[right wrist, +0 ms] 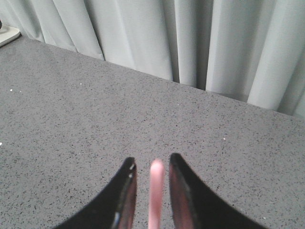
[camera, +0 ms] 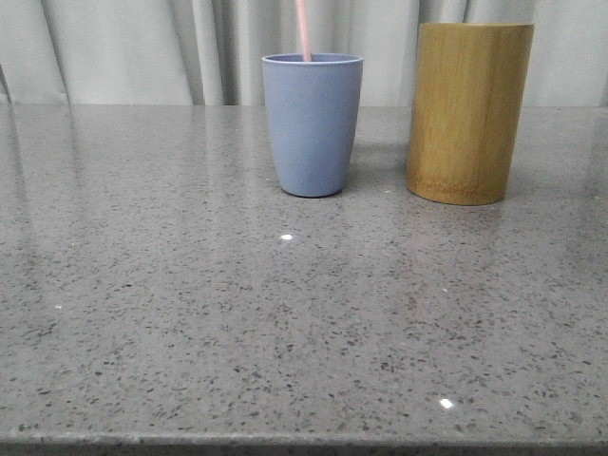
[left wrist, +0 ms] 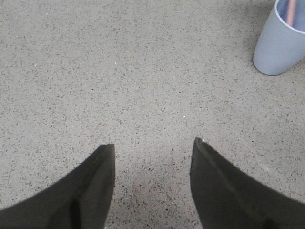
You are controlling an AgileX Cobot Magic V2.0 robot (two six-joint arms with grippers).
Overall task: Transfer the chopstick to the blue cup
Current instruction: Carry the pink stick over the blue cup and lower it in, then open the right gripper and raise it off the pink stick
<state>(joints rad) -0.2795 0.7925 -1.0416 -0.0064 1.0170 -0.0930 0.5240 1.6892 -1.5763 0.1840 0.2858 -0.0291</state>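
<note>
The blue cup [camera: 313, 128] stands upright at the back middle of the table. A pale pink chopstick [camera: 304, 30] rises out of it and runs off the top of the front view. The cup also shows in the left wrist view [left wrist: 281, 40], off to one side of the left gripper [left wrist: 153, 143], which is open and empty above bare table. In the right wrist view the chopstick [right wrist: 156, 191] stands between the jaws of the right gripper [right wrist: 151, 158], with a small gap on each side. Neither gripper shows in the front view.
A taller yellow-brown bamboo cylinder [camera: 467, 114] stands just right of the blue cup. Pale curtains [camera: 142, 47] hang behind the grey speckled table [camera: 285, 332]. A white object [right wrist: 7, 33] sits at the table's edge in the right wrist view.
</note>
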